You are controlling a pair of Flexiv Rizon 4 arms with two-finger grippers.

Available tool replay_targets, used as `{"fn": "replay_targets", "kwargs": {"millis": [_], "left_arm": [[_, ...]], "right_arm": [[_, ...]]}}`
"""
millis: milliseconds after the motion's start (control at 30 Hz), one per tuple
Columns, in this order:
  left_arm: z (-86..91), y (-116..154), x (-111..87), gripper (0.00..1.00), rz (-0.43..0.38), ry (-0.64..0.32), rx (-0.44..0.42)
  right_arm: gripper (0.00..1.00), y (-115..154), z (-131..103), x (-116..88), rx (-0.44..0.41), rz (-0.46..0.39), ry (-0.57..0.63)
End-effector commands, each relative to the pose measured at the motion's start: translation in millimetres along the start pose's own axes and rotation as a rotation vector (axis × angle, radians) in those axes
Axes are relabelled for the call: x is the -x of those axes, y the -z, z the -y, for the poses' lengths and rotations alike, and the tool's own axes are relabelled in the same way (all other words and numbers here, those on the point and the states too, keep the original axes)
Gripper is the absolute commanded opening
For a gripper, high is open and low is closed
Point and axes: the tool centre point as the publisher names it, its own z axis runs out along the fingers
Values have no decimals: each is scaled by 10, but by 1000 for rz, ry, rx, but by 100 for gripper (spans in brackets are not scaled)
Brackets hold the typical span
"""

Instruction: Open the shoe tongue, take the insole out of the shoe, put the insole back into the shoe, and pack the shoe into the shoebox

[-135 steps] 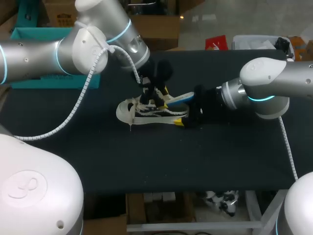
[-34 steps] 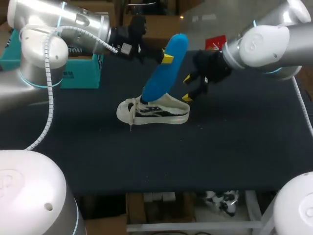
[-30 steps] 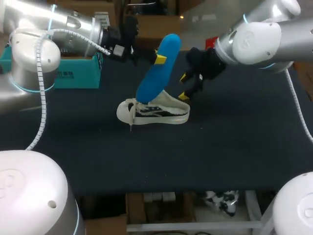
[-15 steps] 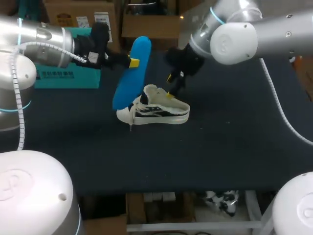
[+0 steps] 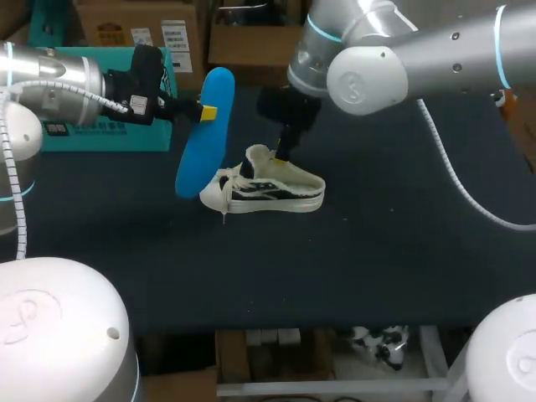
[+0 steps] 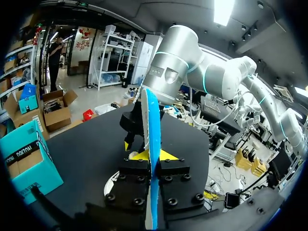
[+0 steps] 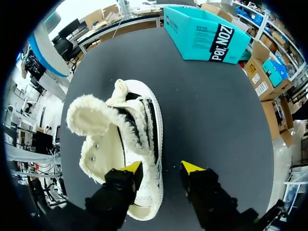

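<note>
Left gripper (image 5: 203, 111) clamped on blue insole (image 5: 199, 138), upper left.
Insole had come clear of shoe (image 5: 268, 191); right gripper (image 7: 161, 169) spread, empty, above it. Reinsertion looked next.

I record one item only: the table (image 5: 402, 251), dark and matte on top, spanning left to right, with a straight near edge.

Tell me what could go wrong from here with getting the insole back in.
1. The left end effector pinches the insole near its upper end, so the long free end may swing or bend and miss the shoe opening.
2. The right end effector is open over the shoe's side, not gripping; the shoe may slide when pushed.
</note>
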Motion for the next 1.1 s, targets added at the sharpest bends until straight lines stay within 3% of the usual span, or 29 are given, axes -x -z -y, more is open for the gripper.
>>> {"fn": "replay_targets", "kwargs": {"millis": [33, 233, 267, 300, 333, 500, 700, 1100], "left_arm": [[-20, 22, 17, 0, -2, 6, 3], [-46, 24, 18, 0, 2, 16, 8], [-49, 22, 18, 0, 2, 18, 9], [-54, 19, 18, 0, 3, 21, 10], [-57, 15, 19, 0, 3, 23, 11], [-68, 6, 24, 0, -13, 43, 9], [-26, -9, 20, 0, -97, 58, -5], [376, -53, -181, 0, -316, 51, -54]], "right_arm": [[49, -9, -34, -18, -174, 12, -20], [47, -46, 20, -17, -197, 8, -23], [42, -57, 23, -15, -198, 8, -23], [24, -63, 26, -14, -199, 8, -22], [0, -69, 31, -11, -200, 10, -21], [0, -46, 44, -45, -178, 24, -31], [0, 62, 108, -155, -120, 40, -104], [0, 352, 379, -462, 12, 41, -385]]}}
